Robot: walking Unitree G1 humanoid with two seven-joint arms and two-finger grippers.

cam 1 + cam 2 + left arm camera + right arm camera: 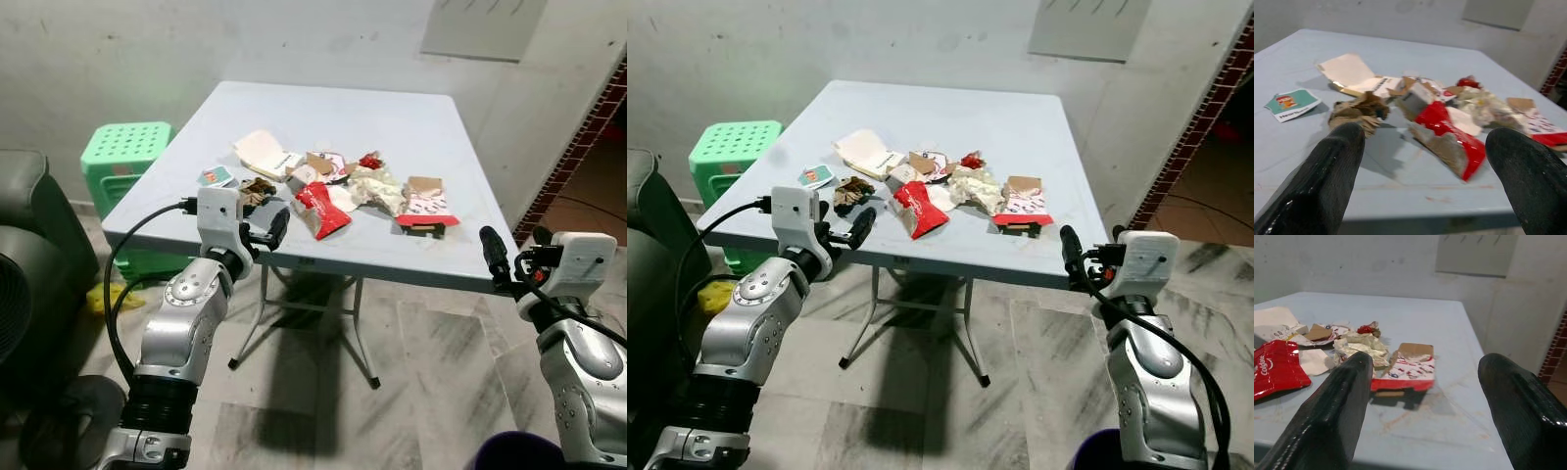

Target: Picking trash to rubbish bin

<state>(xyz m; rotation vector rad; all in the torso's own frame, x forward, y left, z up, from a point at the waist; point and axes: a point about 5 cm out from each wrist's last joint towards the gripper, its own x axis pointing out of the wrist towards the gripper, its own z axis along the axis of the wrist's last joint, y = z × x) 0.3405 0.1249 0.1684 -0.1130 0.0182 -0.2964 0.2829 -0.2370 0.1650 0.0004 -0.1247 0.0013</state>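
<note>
Two sets of spread fingers — left (pixel 277 227), right (pixel 493 257) — before the table's (pixel 411 127) trash (pixel 323 209).

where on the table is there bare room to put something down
The far half of the table behind the trash pile is bare, and so is the right strip beyond the red-and-white carton. The near middle is crowded, from the teal card across to that carton.

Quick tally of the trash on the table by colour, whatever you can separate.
Red packets: 1, the red wrapper
Red-and-white cartons: 1, flattened carton
Teal cards: 1, teal card
Brown crumpled paper: 1, brown wad
Pale crumpled paper: 1, pale wad
Cream boxes: 1, cream box
Total: 6; the small scraps mid-pile can't be separated.
</note>
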